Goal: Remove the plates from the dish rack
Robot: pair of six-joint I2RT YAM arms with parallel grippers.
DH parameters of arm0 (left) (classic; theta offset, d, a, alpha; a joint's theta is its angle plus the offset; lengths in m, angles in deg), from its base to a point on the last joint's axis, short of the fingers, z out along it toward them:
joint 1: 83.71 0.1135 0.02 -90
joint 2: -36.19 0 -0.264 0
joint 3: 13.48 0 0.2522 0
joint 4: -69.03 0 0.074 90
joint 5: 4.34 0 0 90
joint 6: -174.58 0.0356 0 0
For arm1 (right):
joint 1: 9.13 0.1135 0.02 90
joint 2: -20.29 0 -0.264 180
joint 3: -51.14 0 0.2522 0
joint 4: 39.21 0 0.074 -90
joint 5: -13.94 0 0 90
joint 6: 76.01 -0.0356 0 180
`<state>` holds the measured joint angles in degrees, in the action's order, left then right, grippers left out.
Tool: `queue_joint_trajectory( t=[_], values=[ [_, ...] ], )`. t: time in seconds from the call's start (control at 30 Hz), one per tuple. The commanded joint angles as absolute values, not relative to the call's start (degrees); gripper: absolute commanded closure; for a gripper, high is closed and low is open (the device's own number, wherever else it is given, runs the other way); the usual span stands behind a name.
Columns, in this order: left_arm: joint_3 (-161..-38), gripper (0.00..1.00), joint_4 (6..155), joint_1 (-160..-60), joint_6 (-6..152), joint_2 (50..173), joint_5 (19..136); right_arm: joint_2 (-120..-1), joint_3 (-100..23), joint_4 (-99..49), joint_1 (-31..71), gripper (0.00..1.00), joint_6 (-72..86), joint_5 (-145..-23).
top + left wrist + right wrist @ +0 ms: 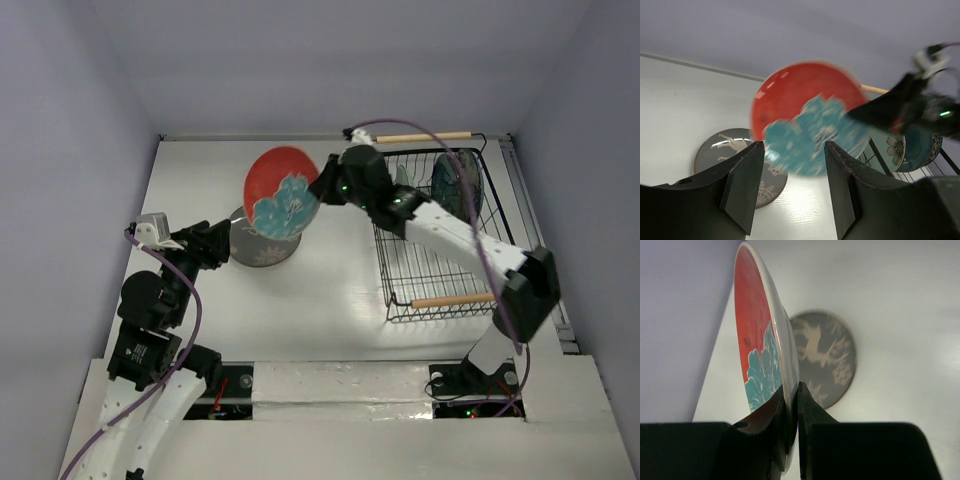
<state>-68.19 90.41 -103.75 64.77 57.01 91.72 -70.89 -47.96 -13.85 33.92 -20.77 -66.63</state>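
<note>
Black fingers [810, 422] of the right gripper [791, 390] fill the bottom of its wrist view. They are pinched tight on the lower rim of the red plate [752, 340], which stands on edge between them, its glossy red and teal-flower face to their left and its pale back to their right. The top view shows the white table [330, 290] and the black wire rack [430, 270] with two wooden rod handles [452, 300]. The rack lies right of that gripper [325, 185], with a teal plate [455, 185] upright inside. The left wrist view alone shows a second, pale flowered plate [895, 150] beside it. There the left gripper [794, 147] has its blunt matte jaws wide apart and empty. The red plate [800, 100], blurred, hangs beyond and above the gap. The grey plate [722, 147], round with pale deer, lies flat on the table beyond the left finger. In the right wrist view it [827, 355] sits beyond the fingertips, to their right.
</note>
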Motion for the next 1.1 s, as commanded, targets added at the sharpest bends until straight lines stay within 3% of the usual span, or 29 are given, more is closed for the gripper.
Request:
queue_joint_trajectory(
  t=[0.0, 0.23, 0.83, 0.87, 1.0, 1.07],
  values=[
    [-68.5, 0.52, 88.0, -103.0, 64.7, 56.8, 91.5, -74.1, -50.5, -32.6, 36.1, 1.00, -32.2, -73.1],
    [-68.5, 0.51, 88.2, -103.0, 64.7, 56.8, 91.5, -84.0, -47.4, -43.5, 36.7, 1.00, -41.6, -72.5],
    [-68.5, 0.51, 88.2, -103.0, 65.1, 56.9, 91.2, -98.3, -47.0, -47.9, 36.7, 1.00, -49.6, -75.7],
    [-68.5, 0.51, 88.2, -103.0, 65.0, 56.9, 91.1, -98.3, -45.9, -48.5, 36.7, 0.98, -49.9, -75.7],
    [-68.5, 0.51, 88.2, -103.0, 64.9, 56.8, 90.9, -98.9, -45.0, -44.8, 36.7, 0.59, -48.0, -75.6],
    [-68.5, 0.51, 88.2, -103.0, 64.9, 56.8, 90.8, -99.0, -45.1, -42.9, 36.7, 0.47, -46.6, -75.6]
  ],
)
